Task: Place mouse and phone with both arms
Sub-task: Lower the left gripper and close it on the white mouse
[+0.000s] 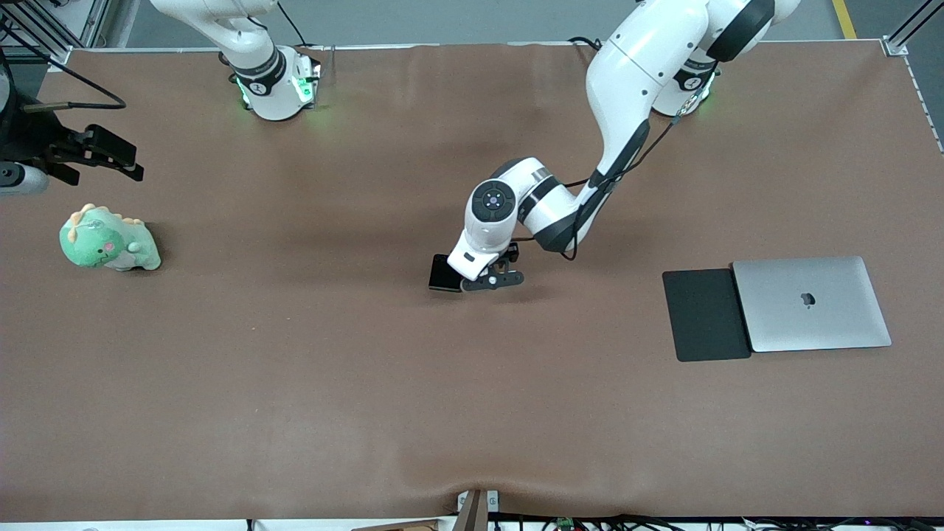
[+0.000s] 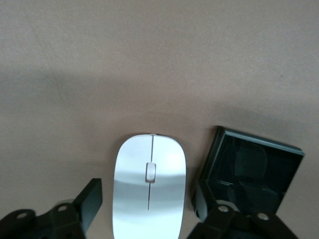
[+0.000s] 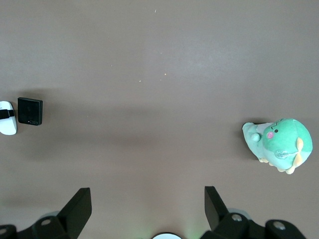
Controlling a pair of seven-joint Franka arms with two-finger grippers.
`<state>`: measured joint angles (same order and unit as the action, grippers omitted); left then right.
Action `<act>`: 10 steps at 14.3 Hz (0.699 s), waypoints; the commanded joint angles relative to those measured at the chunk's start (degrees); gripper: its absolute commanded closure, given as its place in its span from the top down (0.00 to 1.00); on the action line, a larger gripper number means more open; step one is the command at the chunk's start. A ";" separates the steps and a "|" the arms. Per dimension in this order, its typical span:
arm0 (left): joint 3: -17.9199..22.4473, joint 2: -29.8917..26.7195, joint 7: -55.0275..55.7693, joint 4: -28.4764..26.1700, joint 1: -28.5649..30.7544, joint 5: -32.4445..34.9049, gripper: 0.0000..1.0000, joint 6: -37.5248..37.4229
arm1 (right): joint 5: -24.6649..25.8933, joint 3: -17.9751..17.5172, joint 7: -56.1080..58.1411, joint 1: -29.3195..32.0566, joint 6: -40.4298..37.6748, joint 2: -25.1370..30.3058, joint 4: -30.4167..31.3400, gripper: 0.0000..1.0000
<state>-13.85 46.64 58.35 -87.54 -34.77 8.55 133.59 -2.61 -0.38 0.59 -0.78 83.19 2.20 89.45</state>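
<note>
Left gripper [image 2: 144, 209] is straddling the mouse [image 2: 149, 186] at mid-table, fingers [image 2: 89, 199] apart on either flank, now closing. Phone [image 2: 251, 172] is lying just beside the mouse, toward the right arm's end. Mouse is looking light, hard, glossy and likely slippery; the long sides are offering the best grip. Its long axis is running between the fingers. Right gripper [image 3: 144, 209] is waiting spread near the plush [image 3: 276, 144]

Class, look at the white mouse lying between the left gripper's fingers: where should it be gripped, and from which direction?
Grip the mouse across its narrow width, on the long curved sides, coming straight down from above. It lies flat on the table, and the left gripper already straddles it with open fingers. The phone beside it leaves little room.
</note>
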 commanded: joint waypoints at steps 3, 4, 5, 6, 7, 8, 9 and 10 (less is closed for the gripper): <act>1.37 1.79 2.30 2.11 -1.62 2.08 0.78 0.70 | 0.06 0.29 0.20 0.08 -0.57 -0.18 -0.59 1.00; 1.37 1.88 2.29 2.02 -1.62 2.26 0.75 0.70 | -0.03 0.29 -0.06 -0.18 -0.31 -0.27 -0.50 1.00; 1.37 1.88 2.38 2.02 -1.62 2.61 0.72 0.70 | -0.12 0.29 -0.15 -0.45 -0.31 -0.27 -0.33 1.00; 1.37 1.88 2.38 1.94 -1.71 2.52 0.66 0.62 | -0.12 0.20 -0.15 -0.54 -0.66 -0.27 -0.15 1.00; 1.37 1.79 2.38 1.94 -1.79 2.61 0.59 0.61 | -0.03 0.29 -0.15 -0.62 -0.66 -0.27 -0.15 1.00; 1.37 1.79 2.38 1.94 -1.80 2.61 0.53 0.61 | -0.03 0.20 -0.15 -0.54 -0.57 -0.27 -0.15 1.00; 1.37 1.70 2.21 1.94 -1.80 2.87 0.50 0.35 | -0.03 0.29 -0.24 -0.62 -0.49 -0.35 -0.06 1.00; 1.37 1.35 2.12 1.94 -1.71 3.66 0.47 0.09 | -0.12 0.20 -0.41 -0.80 -0.31 -0.44 -0.06 1.00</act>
<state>-12.91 47.57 58.55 -86.86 -35.85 9.75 133.61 -2.61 -0.27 0.58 -1.06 83.00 1.99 89.60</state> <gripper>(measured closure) 0.396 0.000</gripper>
